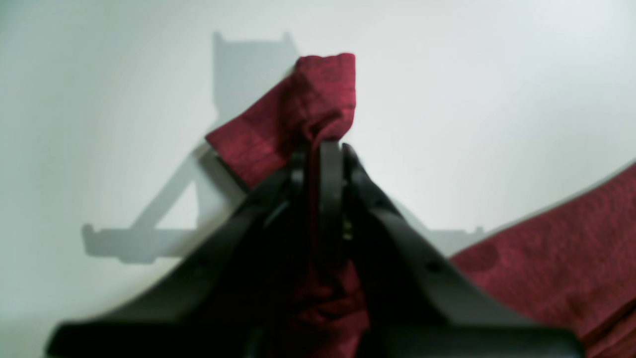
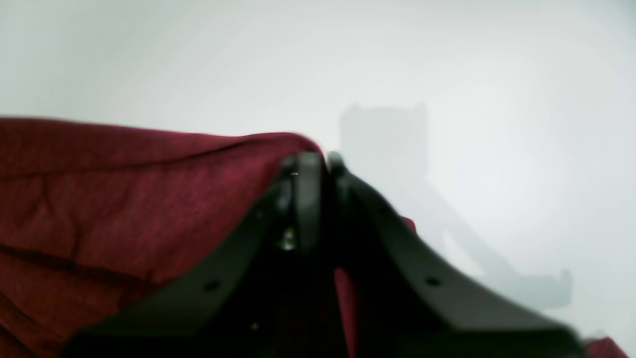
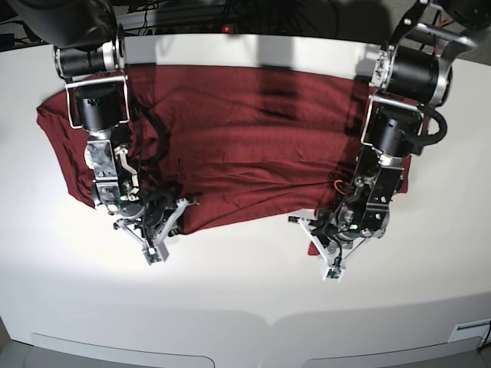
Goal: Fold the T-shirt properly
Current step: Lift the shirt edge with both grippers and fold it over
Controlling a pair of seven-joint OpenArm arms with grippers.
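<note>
The dark red T-shirt (image 3: 253, 138) lies spread across the far half of the white table (image 3: 245, 307), wrinkled along its near edge. On the right of the base view, my left gripper (image 3: 328, 264) is shut on a bunched bit of that edge. In the left wrist view the cloth (image 1: 313, 99) pokes out past the closed left gripper (image 1: 323, 146). My right gripper (image 3: 156, 251), on the left of the base view, is also at the near edge. In the right wrist view the right gripper (image 2: 318, 159) is closing on the shirt's edge (image 2: 124, 199).
Both arms reach over the shirt from the table's far side. Bare white tabletop runs from the shirt's near edge to the table's front edge (image 3: 253, 326). Cables and dark equipment sit behind the table's back edge (image 3: 230, 27).
</note>
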